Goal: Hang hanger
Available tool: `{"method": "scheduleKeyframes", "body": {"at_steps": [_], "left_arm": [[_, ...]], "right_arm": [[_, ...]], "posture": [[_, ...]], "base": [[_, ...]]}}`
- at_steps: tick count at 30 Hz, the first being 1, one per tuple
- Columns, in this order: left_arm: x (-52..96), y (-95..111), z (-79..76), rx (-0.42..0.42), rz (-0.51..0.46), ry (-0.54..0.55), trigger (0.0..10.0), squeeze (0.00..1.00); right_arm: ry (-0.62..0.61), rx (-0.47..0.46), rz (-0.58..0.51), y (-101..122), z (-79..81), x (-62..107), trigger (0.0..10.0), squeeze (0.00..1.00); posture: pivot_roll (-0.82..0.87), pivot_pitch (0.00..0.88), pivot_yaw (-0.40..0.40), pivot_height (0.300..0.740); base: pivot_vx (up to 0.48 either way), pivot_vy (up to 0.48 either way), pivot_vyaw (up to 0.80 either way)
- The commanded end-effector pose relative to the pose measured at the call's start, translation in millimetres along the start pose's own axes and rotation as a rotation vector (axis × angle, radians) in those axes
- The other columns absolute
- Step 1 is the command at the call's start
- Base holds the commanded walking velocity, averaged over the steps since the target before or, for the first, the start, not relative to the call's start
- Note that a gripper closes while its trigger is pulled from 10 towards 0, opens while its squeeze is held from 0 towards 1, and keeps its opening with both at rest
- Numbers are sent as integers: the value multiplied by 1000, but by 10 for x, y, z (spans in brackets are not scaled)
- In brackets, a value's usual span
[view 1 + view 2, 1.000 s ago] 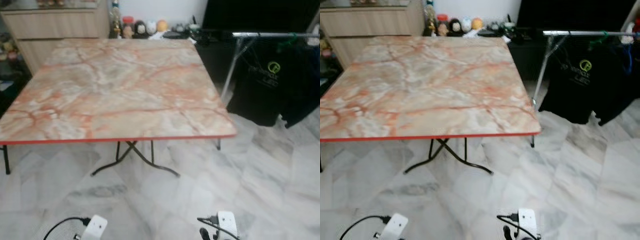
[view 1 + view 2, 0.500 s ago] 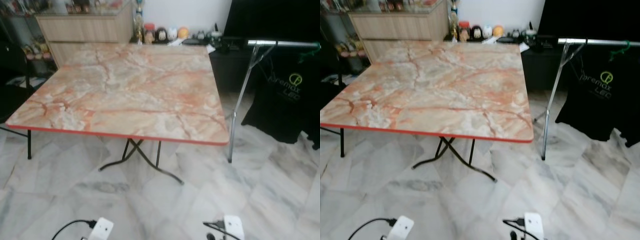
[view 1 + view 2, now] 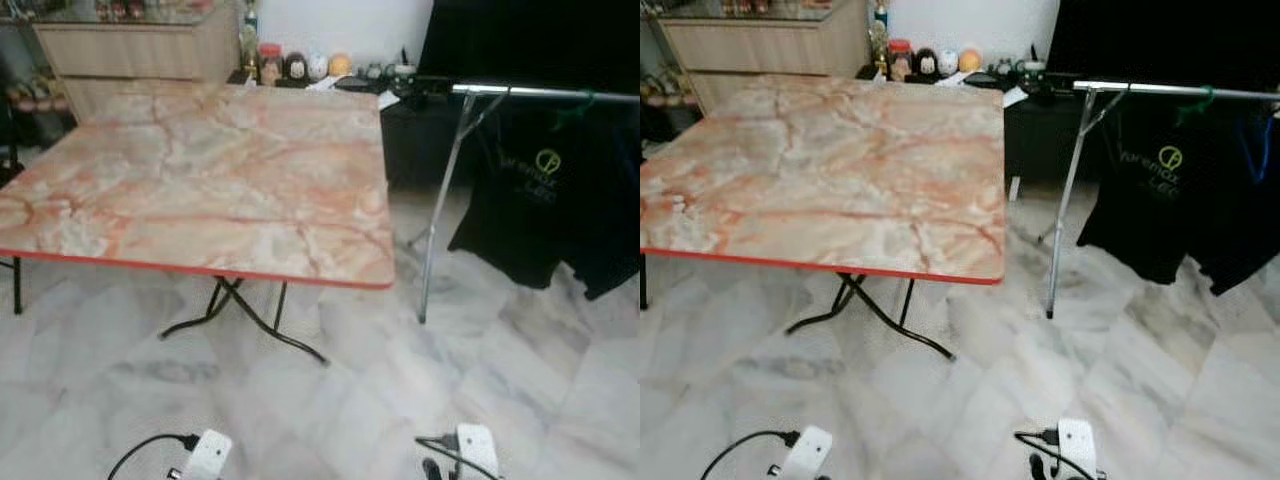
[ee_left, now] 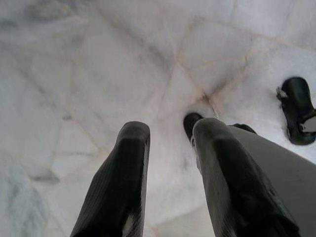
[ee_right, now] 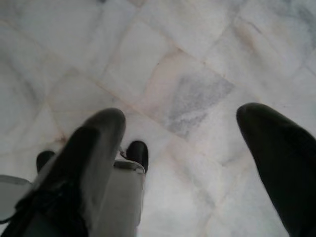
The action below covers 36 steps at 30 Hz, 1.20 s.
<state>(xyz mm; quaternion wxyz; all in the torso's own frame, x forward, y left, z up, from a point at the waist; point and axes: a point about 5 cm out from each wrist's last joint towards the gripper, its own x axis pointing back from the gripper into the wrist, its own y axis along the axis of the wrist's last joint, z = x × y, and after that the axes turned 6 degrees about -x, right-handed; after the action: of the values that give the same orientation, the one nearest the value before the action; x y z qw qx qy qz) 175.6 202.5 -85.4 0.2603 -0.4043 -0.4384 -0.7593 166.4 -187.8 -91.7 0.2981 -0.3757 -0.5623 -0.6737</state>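
A silver clothes rack stands at the right of the room, past the table's corner. A black T-shirt with a green logo hangs from it on a green hanger hook, with another dark garment beside it. Both my arms hang low at my sides, their white wrists at the bottom edge. My left gripper points at the marble floor, open and empty. My right gripper is also open over the floor, its fingers wide apart with nothing between them.
A folding table with an orange marble-pattern top and red edge stands ahead to the left on black legs. A wooden cabinet and small ornaments line the back wall. Pale marble floor lies between me and the rack.
The whole picture has shifted: the camera has swung, so the table now sits further left and the rack's pole nearer the middle. Both arms still hang down.
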Motion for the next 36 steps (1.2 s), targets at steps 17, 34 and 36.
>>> {"method": "scheduleKeyframes", "body": {"at_steps": [17,34,36], "left_arm": [[-4,13,-31,11,2,-10,10000,0],[-5,18,-31,15,0,-12,10000,0],[-5,20,-28,14,-1,-13,10000,0]], "right_arm": [[-6,-7,-10,27,-21,-1,10000,0],[-1,-12,-10,29,-17,-1,10000,0],[-1,-15,-11,31,-14,-2,10000,0]], "posture": [[-13,0,-55,740],[-3,0,-58,740],[-2,0,-58,740]], "base": [[0,-300,0],[0,-314,0],[0,-306,0]]}}
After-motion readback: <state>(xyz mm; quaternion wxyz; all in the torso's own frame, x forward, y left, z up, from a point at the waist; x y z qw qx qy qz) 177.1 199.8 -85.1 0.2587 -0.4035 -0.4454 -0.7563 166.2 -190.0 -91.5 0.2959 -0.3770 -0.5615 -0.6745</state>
